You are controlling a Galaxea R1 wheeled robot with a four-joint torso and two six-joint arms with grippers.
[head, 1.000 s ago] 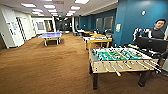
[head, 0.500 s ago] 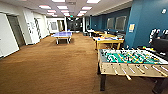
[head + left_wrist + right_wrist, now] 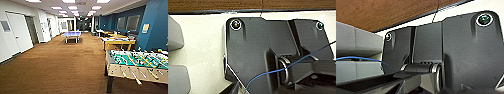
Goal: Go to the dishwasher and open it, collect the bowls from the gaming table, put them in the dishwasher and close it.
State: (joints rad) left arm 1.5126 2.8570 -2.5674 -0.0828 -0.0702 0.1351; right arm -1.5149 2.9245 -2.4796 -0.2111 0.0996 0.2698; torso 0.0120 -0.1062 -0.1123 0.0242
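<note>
The gaming table (image 3: 117, 41), yellow-sided with a white top, stands by the blue wall on the right, beyond the foosball table. Small coloured things lie on it, too small to name, so I cannot make out the bowls. The dishwasher is out of view. In the left wrist view, grey parts of my left gripper (image 3: 174, 57) sit beside the robot's dark plate over its white body. The right wrist view has my right gripper (image 3: 356, 58) as grey blocks to the left of the same kind of plate, with brown carpet behind.
A wooden foosball table (image 3: 136, 65) with a green field stands close at the front right. A blue ping-pong table (image 3: 71, 34) is far down the hall's middle. White doors (image 3: 18, 32) line the left wall. Brown carpet (image 3: 55, 67) stretches ahead.
The whole head view has shifted as the camera moved. The foosball table now sits closer and further right, and the person seen at the right edge is out of the picture.
</note>
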